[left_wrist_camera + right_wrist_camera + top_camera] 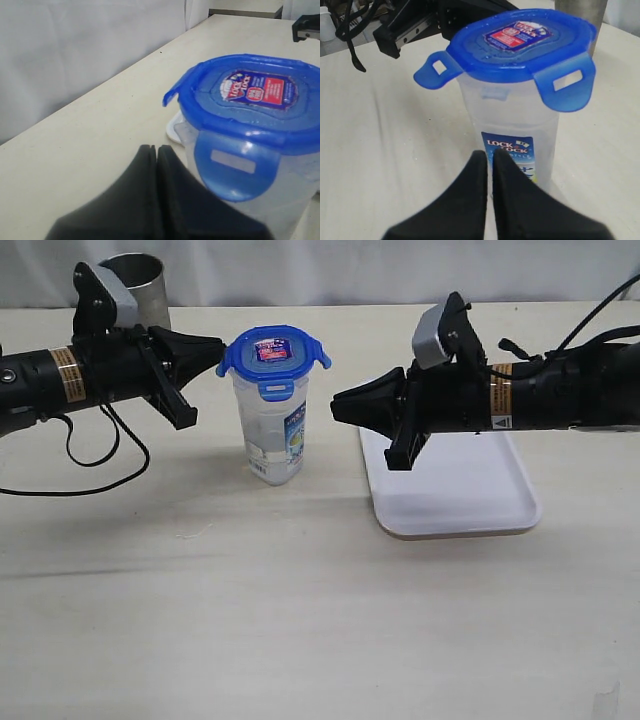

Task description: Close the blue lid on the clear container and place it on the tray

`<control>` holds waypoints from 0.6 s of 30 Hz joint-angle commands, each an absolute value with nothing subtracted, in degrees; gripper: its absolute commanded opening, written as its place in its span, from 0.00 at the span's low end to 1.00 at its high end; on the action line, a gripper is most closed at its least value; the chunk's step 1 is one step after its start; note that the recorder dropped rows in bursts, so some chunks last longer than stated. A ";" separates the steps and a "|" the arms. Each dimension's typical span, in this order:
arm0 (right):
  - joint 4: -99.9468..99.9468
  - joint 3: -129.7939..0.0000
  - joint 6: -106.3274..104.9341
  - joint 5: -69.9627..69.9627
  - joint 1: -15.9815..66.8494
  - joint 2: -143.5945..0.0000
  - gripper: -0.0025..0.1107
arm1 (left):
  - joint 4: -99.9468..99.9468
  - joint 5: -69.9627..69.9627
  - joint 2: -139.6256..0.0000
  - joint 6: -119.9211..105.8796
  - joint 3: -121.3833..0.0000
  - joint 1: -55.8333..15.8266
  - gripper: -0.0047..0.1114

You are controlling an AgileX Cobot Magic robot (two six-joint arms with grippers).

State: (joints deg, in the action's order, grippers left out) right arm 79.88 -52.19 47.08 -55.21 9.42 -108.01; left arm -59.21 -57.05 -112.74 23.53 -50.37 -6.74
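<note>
A broad, matte, cream-coloured table (300, 620) fills the scene, with a white curtain (350, 270) behind it. Two black, cylindrical robot arms reach in from either side, lying nearly level above the surface.

On the right half of the table lies the tray (460, 495): flat, white, smooth plastic, rectangular with rounded corners and a low raised rim. The right arm hangs over its far end.

Left of the tray and apart from it, the clear container (272, 435) stands upright on the table, a tall translucent plastic tumbler with a blue-and-white printed label (512, 150) on its side. A grey metal cup (140, 285), shiny and cylindrical, stands behind the left arm.

The blue lid (273, 352), round glossy plastic, sits on top of the container. Two of its slotted flaps stick out sideways and one hangs down the front. A red-and-blue sticker (260, 90) marks its top.

The left gripper (220, 347) points at the lid's rim from close by, its tapered black fingers pressed together and empty. The right gripper (336, 402) points at the container's side, a little apart, fingers likewise closed on nothing. A thin black cable (90, 455) loops beneath the left arm.
</note>
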 commanded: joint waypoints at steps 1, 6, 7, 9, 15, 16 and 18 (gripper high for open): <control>78.87 -52.62 46.89 -55.42 9.47 -108.15 0.06 | -59.42 -57.51 -112.69 24.09 -50.49 -6.70 0.04; 78.87 -52.62 46.89 -55.42 9.47 -108.15 0.06 | -59.56 -57.69 -112.69 24.09 -50.49 -6.35 0.04; 78.87 -52.62 46.89 -55.42 9.47 -108.15 0.06 | -59.96 -57.69 -112.69 24.09 -50.49 -6.35 0.04; 78.87 -52.62 46.89 -55.42 9.47 -108.15 0.06 | -61.25 -57.69 -112.69 24.09 -50.49 -6.35 0.04; 78.87 -52.62 46.89 -55.31 9.47 -108.15 0.06 | -61.80 -57.73 -112.69 24.09 -50.49 -6.35 0.04; 78.87 -52.62 46.89 -55.31 9.47 -108.15 0.06 | -61.80 -57.73 -112.69 24.09 -50.49 -6.35 0.04; 78.87 -52.62 46.89 -55.31 9.47 -108.15 0.06 | -61.80 -57.73 -112.69 24.09 -50.49 -6.35 0.04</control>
State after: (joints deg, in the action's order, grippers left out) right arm 79.32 -52.19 47.08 -55.21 9.42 -108.01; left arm -61.52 -57.05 -112.74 23.74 -50.37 -6.70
